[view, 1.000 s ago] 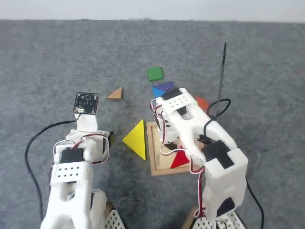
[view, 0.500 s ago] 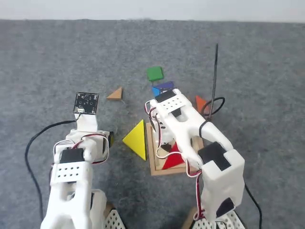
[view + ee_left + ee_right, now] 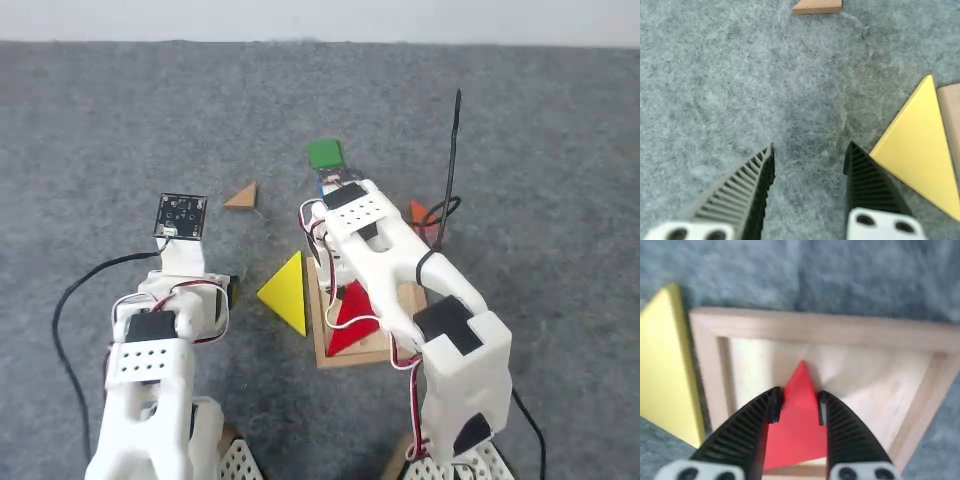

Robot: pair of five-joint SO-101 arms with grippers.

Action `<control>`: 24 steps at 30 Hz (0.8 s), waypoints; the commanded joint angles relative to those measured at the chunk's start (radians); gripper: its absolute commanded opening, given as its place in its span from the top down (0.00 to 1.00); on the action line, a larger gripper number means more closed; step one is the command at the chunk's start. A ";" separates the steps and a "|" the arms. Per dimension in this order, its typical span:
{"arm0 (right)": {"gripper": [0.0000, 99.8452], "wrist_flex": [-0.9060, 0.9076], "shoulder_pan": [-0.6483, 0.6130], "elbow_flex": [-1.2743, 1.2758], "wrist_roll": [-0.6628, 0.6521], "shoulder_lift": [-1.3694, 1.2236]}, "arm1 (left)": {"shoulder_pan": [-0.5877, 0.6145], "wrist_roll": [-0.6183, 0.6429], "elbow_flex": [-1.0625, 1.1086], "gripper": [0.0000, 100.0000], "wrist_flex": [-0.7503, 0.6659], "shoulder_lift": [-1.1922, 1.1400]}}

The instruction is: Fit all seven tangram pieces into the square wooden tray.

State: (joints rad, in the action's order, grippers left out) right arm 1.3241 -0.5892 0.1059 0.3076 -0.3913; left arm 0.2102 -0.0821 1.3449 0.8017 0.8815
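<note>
Nearest the bases, the left gripper [image 3: 810, 150] is hovering low over the grey carpet [image 3: 120, 120] with its two fingers spread apart and gripping nothing. Beside it, the right gripper [image 3: 798, 400] is reaching down into the square wooden tray [image 3: 815, 325] and pinching the red triangle [image 3: 797, 440] between its fingertips. The red triangle's apex is pointing toward the tray's far rim. Whether the piece is resting flat on the tray floor cannot be told. The large yellow triangle [image 3: 288, 290] is lying on the carpet between the two arms, one long edge running just beside the tray's left wall. Farther out, a small tan triangle [image 3: 241, 196] is sitting alone on the carpet, well apart from the tray. Past the right arm's wrist, a blue piece [image 3: 328, 185] is peeking out, mostly hidden by the arm. A small orange triangle [image 3: 419, 212] is lying to its right, near a thin black cable [image 3: 450, 160]. Farthest away, the green square [image 3: 325, 153] is lying just beyond the blue piece.
</note>
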 commanded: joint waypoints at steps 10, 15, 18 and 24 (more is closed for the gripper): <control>0.99 -0.045 -0.021 -0.057 -0.094 0.002 | 0.006 -0.026 -0.013 0.78 0.000 0.025; 0.99 -0.018 -0.021 -0.069 -0.098 0.010 | 0.006 -0.026 -0.013 0.78 -0.002 0.025; 0.99 0.041 -0.019 -0.098 -0.178 0.013 | 0.006 -0.026 -0.013 0.78 -0.003 0.025; 0.99 0.064 -0.022 -0.064 -0.180 0.128 | 0.006 -0.026 -0.013 0.78 -0.003 0.025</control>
State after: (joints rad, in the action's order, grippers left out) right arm 1.3671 -0.5907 0.0522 0.1327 -0.3821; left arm 0.2102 -0.0990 1.3449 0.8017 0.8815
